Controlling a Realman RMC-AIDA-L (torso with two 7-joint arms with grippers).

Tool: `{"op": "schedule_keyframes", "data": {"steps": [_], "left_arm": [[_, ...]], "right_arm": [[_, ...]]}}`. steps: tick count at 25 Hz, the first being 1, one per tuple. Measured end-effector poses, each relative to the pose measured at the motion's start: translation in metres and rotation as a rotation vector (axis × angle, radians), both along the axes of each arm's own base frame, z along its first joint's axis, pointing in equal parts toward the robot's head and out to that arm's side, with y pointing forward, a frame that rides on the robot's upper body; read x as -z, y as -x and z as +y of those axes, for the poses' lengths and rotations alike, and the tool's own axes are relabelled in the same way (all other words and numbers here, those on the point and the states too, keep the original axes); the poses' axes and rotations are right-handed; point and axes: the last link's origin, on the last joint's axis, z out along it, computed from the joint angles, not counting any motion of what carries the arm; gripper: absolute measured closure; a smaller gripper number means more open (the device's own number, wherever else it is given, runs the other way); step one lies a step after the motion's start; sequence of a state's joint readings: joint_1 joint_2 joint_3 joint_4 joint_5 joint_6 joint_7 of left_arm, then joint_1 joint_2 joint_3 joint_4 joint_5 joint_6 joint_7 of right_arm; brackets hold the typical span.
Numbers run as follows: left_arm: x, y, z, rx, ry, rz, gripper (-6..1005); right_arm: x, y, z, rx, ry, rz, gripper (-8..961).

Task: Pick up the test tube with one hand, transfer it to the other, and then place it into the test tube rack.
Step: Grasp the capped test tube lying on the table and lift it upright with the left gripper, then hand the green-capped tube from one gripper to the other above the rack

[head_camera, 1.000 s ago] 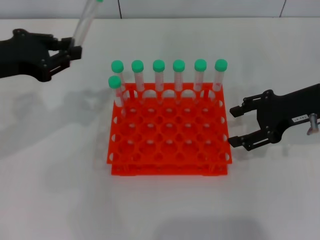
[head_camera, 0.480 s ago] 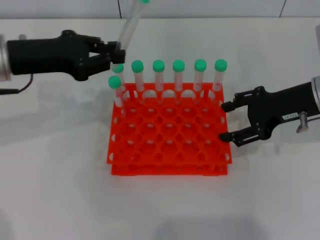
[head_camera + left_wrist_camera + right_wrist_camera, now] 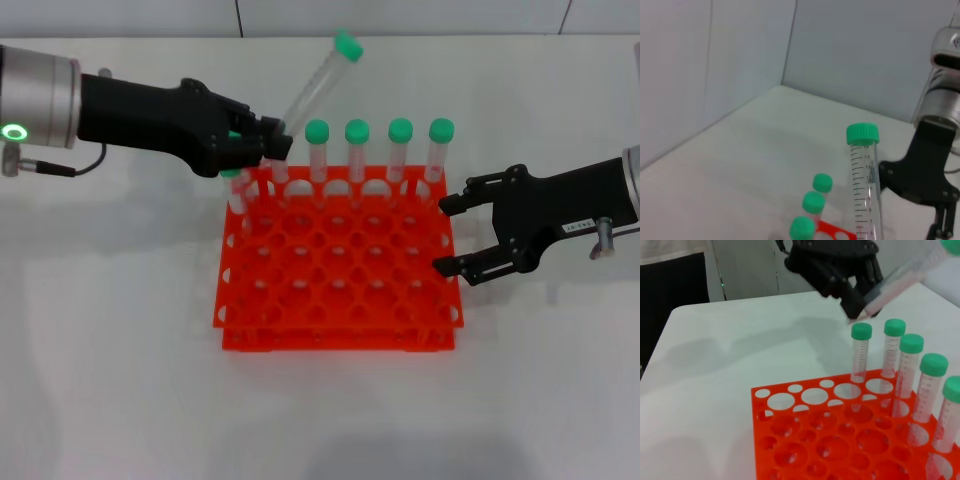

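Observation:
My left gripper (image 3: 262, 148), black with a green-lit silver wrist, is shut on the lower end of the test tube (image 3: 315, 85). It holds the tube above the back left corner of the orange-red rack (image 3: 340, 300), tilted with its green cap up and to the right. The tube also shows in the left wrist view (image 3: 863, 185) and the right wrist view (image 3: 905, 275). My right gripper (image 3: 443, 237), black with a white label, is open and empty at the rack's right edge. The right wrist view shows the left gripper (image 3: 850, 285) over the rack (image 3: 840, 440).
Several other green-capped tubes (image 3: 400, 150) stand upright in the rack's back row, and one more behind my left gripper at the left. The rack's other holes are empty. The white table (image 3: 120, 380) spreads around it, with a wall behind.
My left arm has swung right with the tube, from the table's far left to over the rack's back left corner. The tube now tilts more to the right. My right gripper has edged left.

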State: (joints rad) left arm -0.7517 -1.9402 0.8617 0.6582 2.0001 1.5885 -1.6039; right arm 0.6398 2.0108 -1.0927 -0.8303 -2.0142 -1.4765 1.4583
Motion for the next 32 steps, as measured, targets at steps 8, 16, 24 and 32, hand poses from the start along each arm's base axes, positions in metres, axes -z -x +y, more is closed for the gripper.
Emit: {"op": "schedule_keyframes", "data": {"steps": [8, 16, 24, 32], "left_arm": [[0.027, -0.005, 0.001, 0.019, 0.056, 0.076, 772], [0.034, -0.002, -0.004, 0.056, 0.055, 0.082, 767], [0.034, 0.01, -0.012, 0.066, 0.015, 0.041, 761], [0.032, 0.017, -0.016, 0.063, -0.001, 0.022, 756]], "right_arm": [[0.0, -0.006, -0.003, 0.014, -0.004, 0.001, 286], [0.0, -0.009, -0.005, 0.026, -0.004, 0.002, 291], [0.0, -0.01, -0.005, 0.048, -0.004, 0.021, 296], [-0.014, -0.013, 0.003, 0.1, -0.072, 0.085, 300]]}}
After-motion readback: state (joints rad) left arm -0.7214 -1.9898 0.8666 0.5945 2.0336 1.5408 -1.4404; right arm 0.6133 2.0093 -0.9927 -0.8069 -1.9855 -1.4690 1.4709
